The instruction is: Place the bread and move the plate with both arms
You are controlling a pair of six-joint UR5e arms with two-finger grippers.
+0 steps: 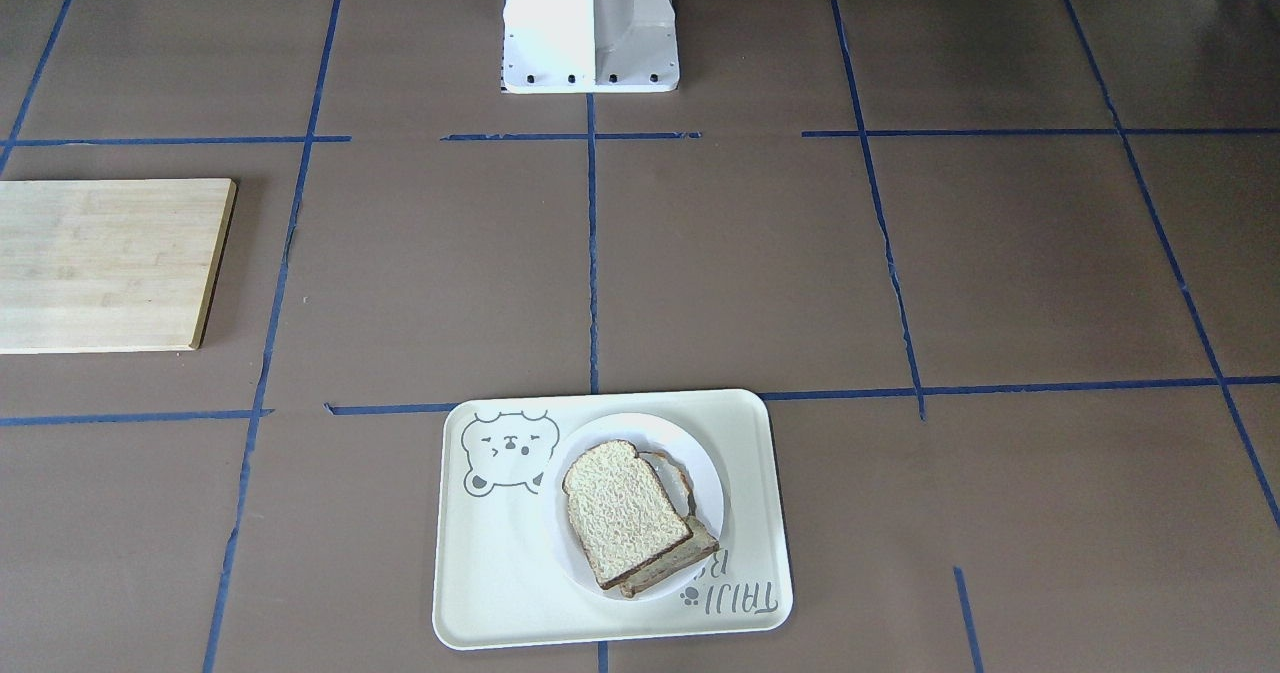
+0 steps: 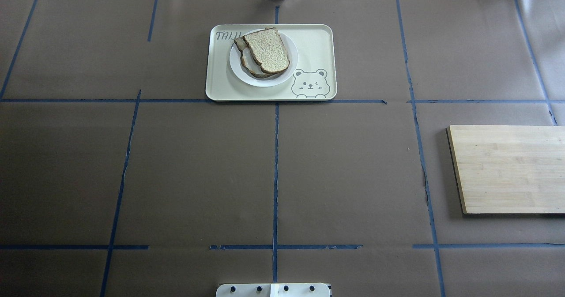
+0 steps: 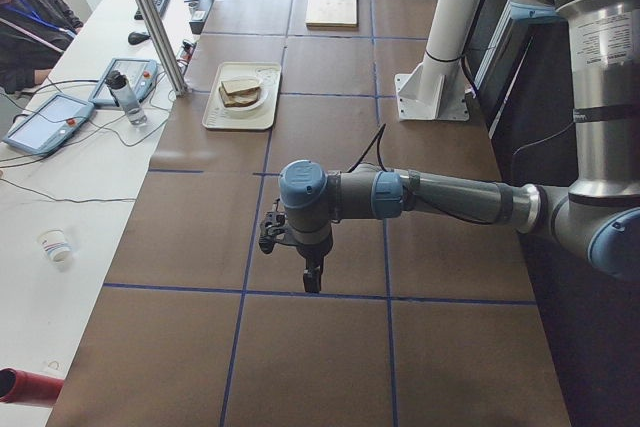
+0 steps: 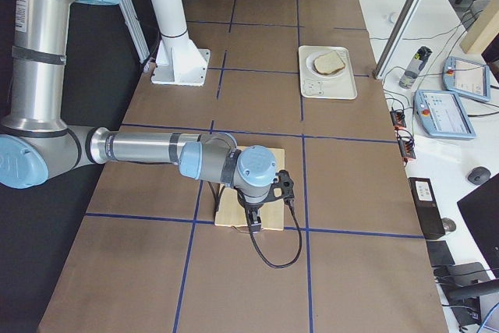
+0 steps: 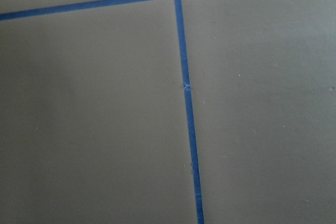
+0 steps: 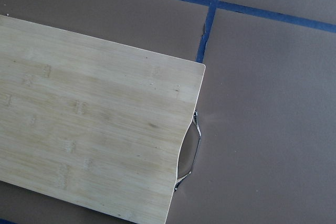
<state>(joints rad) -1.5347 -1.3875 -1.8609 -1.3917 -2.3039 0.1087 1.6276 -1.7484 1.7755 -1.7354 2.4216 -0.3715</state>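
A plain bread slice [image 1: 620, 513] lies on top of a second, mostly hidden slice on the small white plate [image 1: 706, 483]. The plate stands on the cream bear tray [image 1: 500, 573] at the table's far middle, also in the overhead view: bread [image 2: 267, 50], plate [image 2: 265, 80], tray [image 2: 313, 45]. My left gripper [image 3: 312, 277] shows only in the exterior left view, hanging over bare table far from the tray. My right gripper [image 4: 255, 224] shows only in the exterior right view, above the wooden board. I cannot tell whether either is open or shut.
A wooden cutting board [image 2: 507, 169] with a metal handle [image 6: 191, 150] lies on my right side. The white pedestal [image 1: 590, 23] stands at the near middle edge. Blue tape lines [image 5: 186, 103] cross the brown table. Tablets and a bottle [image 3: 125, 95] sit beyond the far edge.
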